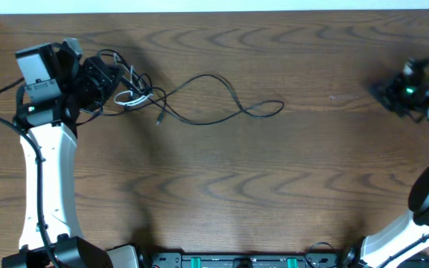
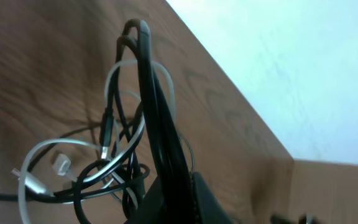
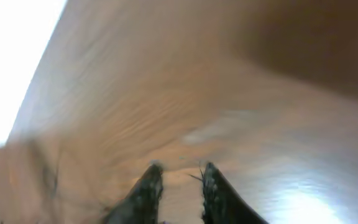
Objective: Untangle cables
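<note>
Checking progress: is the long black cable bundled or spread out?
Spread: the black cable loops loosely across the table, right of the tangle.

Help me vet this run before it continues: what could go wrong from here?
1. The left gripper pinches several strands of the tangle at once; pulling could tighten it around the white cable.
2. The long black cable trails loose across the table; a lift may drag it along rather than free it.
3. The right gripper is open, empty and far off, so nothing anchors the tangle.
</note>
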